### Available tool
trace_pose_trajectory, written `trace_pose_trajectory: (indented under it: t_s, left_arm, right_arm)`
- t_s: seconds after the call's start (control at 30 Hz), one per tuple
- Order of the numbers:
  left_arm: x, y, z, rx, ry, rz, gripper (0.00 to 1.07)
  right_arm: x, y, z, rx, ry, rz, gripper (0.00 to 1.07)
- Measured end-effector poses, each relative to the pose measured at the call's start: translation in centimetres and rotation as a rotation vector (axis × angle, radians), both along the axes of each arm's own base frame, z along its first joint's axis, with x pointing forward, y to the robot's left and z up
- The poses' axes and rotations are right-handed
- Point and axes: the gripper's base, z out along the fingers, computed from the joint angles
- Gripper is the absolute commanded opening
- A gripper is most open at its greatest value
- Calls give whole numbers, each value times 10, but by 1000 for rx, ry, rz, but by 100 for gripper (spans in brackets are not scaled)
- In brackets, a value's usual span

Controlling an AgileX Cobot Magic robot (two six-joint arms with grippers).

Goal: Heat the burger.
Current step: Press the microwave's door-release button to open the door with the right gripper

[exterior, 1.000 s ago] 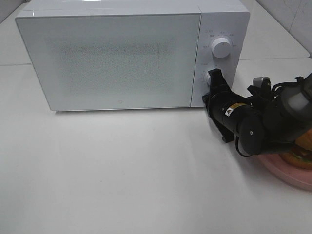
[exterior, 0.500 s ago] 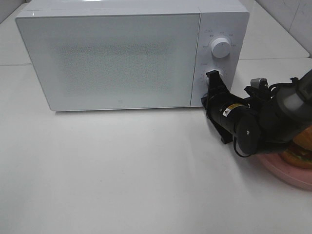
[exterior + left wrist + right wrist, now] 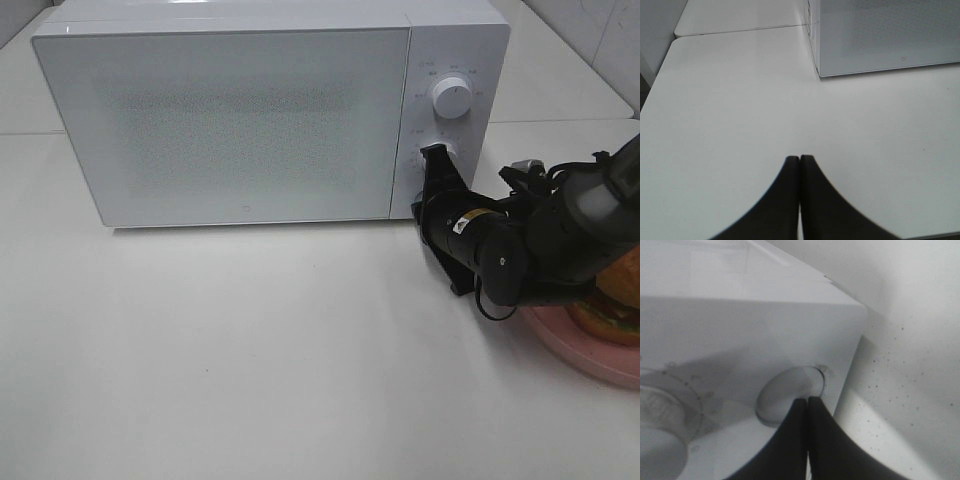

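While the white box-shaped microwave oven (image 3: 240, 120) stands with its door shut at the back of the pale tabletop (image 3: 250, 350), the right arm's black tool (image 3: 434, 153) reaches up to the oven's control panel.

Right tool: fingers pressed together, nothing between them. The tips touch the lower round white control (image 3: 790, 399) on the panel, directly beneath the larger white dial (image 3: 451, 98) (the wrist view puts the tips right at that control's rim).

Task item: small round burger with a glossy golden-brown bun (image 3: 605, 322), sitting on a flat pink plate (image 3: 585, 352). Plate and burger lie on the tabletop off the microwave's front right corner, apart from the oven. The right arm crosses in front and covers most of the burger; only an edge of bun and filling shows.

Left tool (image 3: 800, 158): fingers closed against each other, empty, over bare tabletop out in front of the microwave's left front corner, apart from it.
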Motion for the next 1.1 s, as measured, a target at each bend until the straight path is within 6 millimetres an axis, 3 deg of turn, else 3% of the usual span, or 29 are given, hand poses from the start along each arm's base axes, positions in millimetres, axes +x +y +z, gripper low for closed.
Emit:
trace_pose_trajectory:
  t_s: [1.1]
  left_arm:
    - [0, 0, 0, 0, 0, 0, 0]
  right_arm:
    - [-7, -7, 17, -13, -35, -2, 0]
